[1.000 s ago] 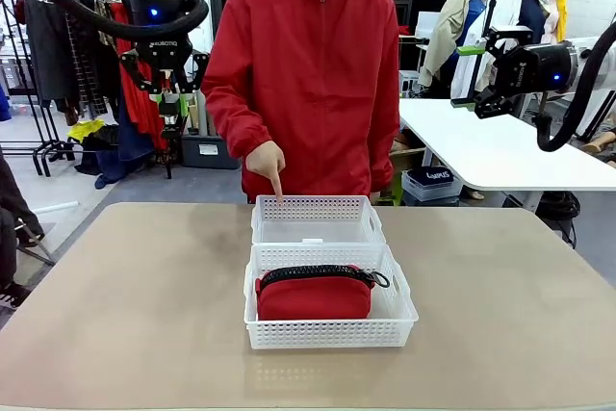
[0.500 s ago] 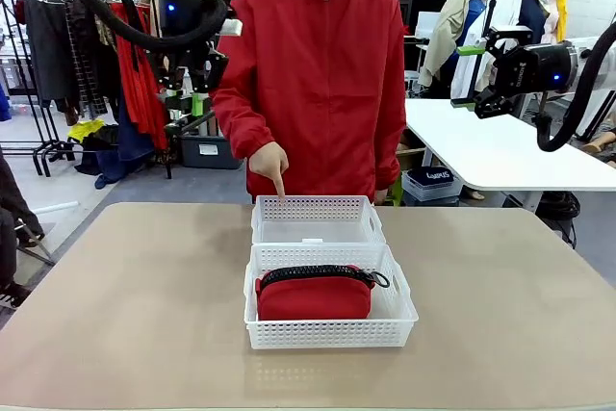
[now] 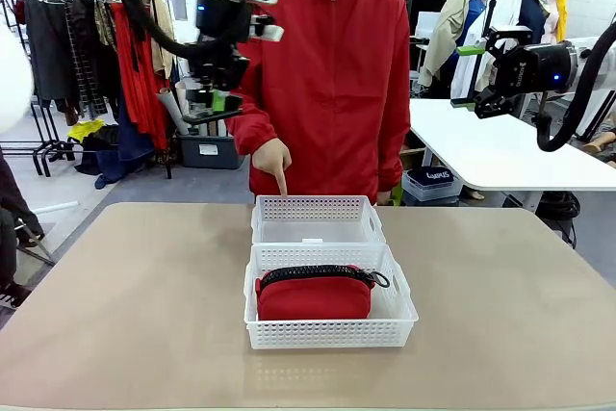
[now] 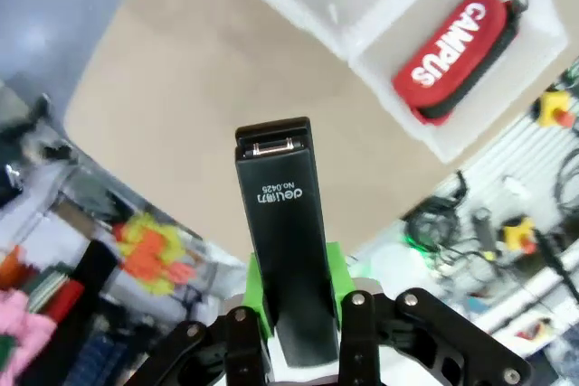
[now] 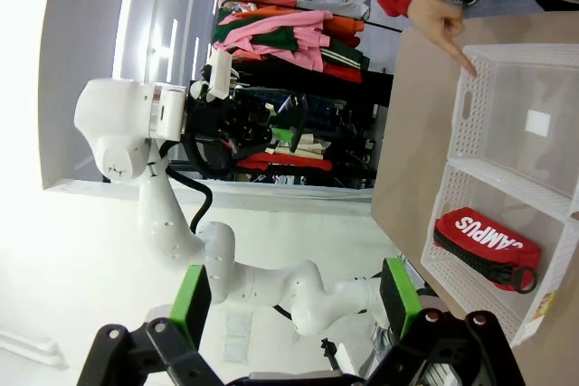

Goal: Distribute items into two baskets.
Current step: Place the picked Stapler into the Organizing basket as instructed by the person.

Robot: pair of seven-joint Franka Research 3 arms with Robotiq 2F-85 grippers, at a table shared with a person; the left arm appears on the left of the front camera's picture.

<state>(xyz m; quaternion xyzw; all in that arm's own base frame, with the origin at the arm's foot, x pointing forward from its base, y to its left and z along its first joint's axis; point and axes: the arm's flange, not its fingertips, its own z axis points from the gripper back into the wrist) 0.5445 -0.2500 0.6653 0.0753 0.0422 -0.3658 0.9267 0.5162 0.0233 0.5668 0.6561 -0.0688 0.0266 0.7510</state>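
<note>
With the red pouch (image 3: 314, 295) lying in the near basket (image 3: 330, 332), my left gripper (image 4: 294, 327) is clamping the stapler (image 4: 283, 223) above the desk (image 3: 125, 315), leaving the far basket (image 3: 318, 211) waiting, while my right gripper (image 5: 294, 305) is hanging apart.

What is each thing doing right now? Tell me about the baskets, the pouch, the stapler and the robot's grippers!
Near basket: holds the red pouch.
Red pouch: zipped shut, lying in the near basket.
Far basket: no item inside; the person's finger points at it.
Stapler: held up in the air.
Left gripper: shut on the stapler.
Right gripper: open, holding nothing.

"CAMPUS" on red pouch (image 4: 457, 49); "deli No.0425" on black stapler (image 4: 282, 223).
</note>
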